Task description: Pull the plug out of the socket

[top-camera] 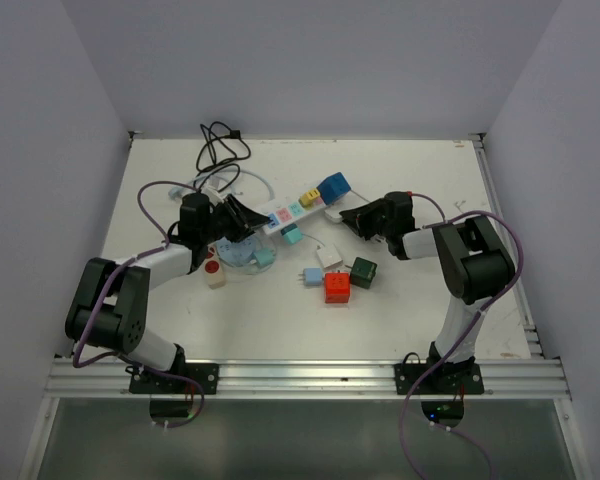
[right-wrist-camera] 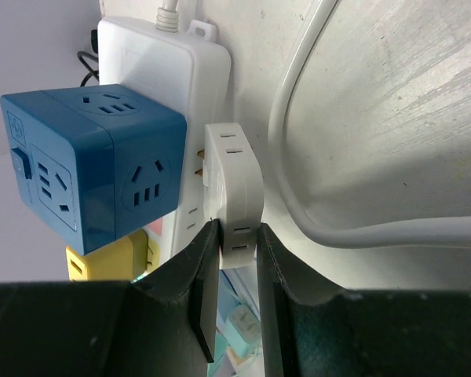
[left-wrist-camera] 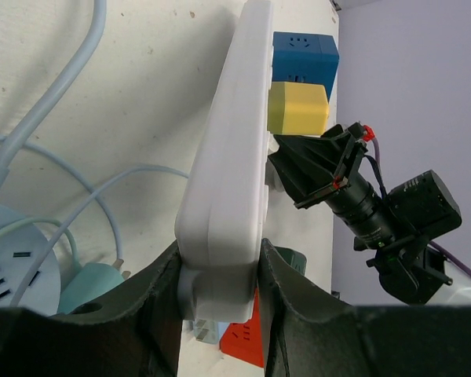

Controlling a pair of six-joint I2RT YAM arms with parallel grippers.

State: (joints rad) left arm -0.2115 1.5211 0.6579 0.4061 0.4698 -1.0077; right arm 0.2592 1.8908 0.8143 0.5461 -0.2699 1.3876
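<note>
The socket is a white power strip [top-camera: 285,213] over the middle of the table, its left end held up off it. My left gripper [top-camera: 242,222] is shut on its near end [left-wrist-camera: 231,157], one finger pressed on each long side [left-wrist-camera: 220,290]. At the strip's far end, a small white plug [right-wrist-camera: 234,184] sits in the side, below a blue cube adapter [right-wrist-camera: 94,165]. My right gripper [right-wrist-camera: 237,243] is shut on that plug, gripping its two flat faces. Brass prongs [right-wrist-camera: 198,169] show in a narrow gap between plug and strip [right-wrist-camera: 173,71]. In the top view the right gripper [top-camera: 342,215] meets the plug [top-camera: 334,213].
A yellow adapter [top-camera: 308,197] sits beside the blue cube [top-camera: 334,187] on the strip. Loose on the table lie a red cube [top-camera: 338,287], a dark green cube [top-camera: 363,272], a white cube [top-camera: 329,256] and a teal plug [top-camera: 264,257]. A black cable [top-camera: 220,145] lies at the back.
</note>
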